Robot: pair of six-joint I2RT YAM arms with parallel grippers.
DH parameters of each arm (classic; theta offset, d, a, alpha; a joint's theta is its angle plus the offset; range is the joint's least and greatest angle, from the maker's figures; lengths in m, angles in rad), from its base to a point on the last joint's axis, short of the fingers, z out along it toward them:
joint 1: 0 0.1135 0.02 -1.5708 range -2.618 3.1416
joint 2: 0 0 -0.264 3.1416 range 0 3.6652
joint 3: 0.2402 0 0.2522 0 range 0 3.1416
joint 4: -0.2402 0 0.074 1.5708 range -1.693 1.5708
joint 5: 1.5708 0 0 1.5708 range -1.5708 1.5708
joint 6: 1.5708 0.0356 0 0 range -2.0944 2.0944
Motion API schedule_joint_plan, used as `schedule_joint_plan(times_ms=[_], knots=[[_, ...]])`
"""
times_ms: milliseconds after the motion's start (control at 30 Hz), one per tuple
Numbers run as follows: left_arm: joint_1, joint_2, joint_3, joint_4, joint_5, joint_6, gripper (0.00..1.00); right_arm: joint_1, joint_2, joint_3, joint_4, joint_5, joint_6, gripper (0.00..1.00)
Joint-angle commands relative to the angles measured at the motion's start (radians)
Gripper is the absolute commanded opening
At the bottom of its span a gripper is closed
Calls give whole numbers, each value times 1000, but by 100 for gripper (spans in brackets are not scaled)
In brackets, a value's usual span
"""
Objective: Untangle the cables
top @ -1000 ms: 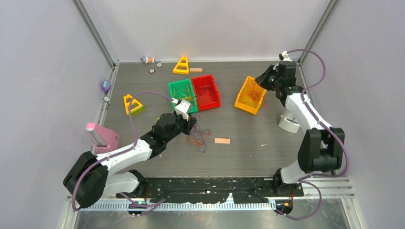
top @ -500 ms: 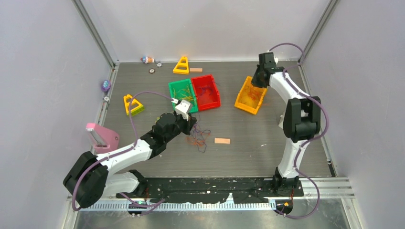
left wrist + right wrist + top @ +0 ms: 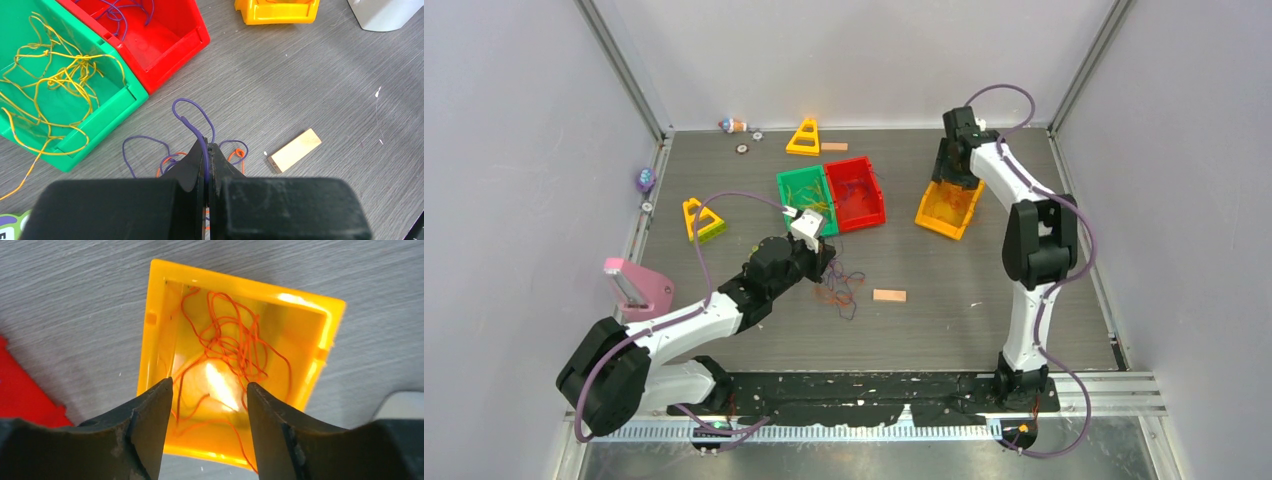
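Purple cable (image 3: 202, 145) sits pinched in the clenched left gripper (image 3: 207, 150), likely to draw it from the tangle (image 3: 167, 162) at the middle of the table (image 3: 984, 300). Near the far right edge, the released right gripper (image 3: 209, 385) hovers over orange cables (image 3: 230, 340) in their yellow bin (image 3: 240, 282).

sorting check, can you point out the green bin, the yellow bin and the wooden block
green bin (image 3: 100, 131): left wrist view, on its front wall
yellow bin (image 3: 158, 350): right wrist view, on its left wall
wooden block (image 3: 295, 150): left wrist view, on its top face

Right tool (image 3: 209, 385), leftward, now open above yellow bin (image 3: 159, 340).
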Motion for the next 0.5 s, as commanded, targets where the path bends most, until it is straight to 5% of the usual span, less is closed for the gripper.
schedule_joint_plan(times_ms=[0,167,467], knots=[[0,-15,2,59,10,9,0,-5,-218,-21,-26,16,-27,64],[-1,-18,5,52,10,7,0,-36,-341,-146,-33,-6,-39,75],[0,-23,1,55,37,7,0,-147,-517,-468,151,-129,-5,76]])
